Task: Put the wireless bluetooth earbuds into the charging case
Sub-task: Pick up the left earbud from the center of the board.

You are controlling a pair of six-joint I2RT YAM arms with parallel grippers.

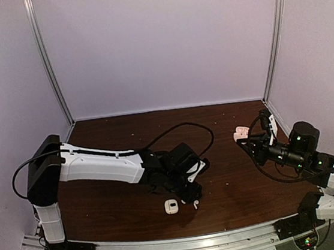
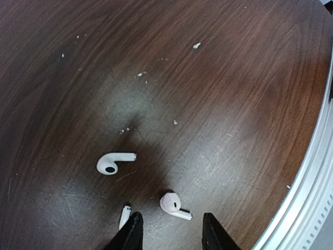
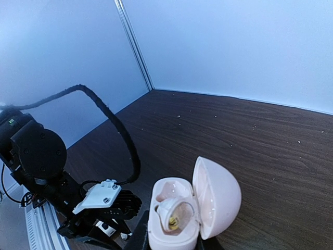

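Three wireless earbuds lie on the dark wooden bench [image 1: 240, 183], close to its near edge and roughly midway along it. The left arm reaches in from the left side, its left claw [image 1: 193, 195] lowered over that spot. From the left wrist camera, the first earbud [image 2: 113, 163] lies on its side ahead and to the left of the left claw [image 2: 172, 230], apart from it. The second earbud [image 2: 171, 204] lies just in front of the gap between the two black fingertips [image 2: 134, 232], stem pointing right. The claw is spread and grips nothing.

From overhead, the first earbud [image 1: 171, 206] is hidden behind the left claw and the second [image 1: 195, 205] sits right at its tips.

Farther right, toward the bench's right edge, the right claw [image 1: 248, 141] is pinched on the charging case [image 1: 240, 133], well apart from all three earbuds. The right wrist camera shows the case [image 3: 174, 224] upright with its lid [image 3: 218, 195] swung open to the right. One well holds a white ring around a gold spot, too unclear to name.
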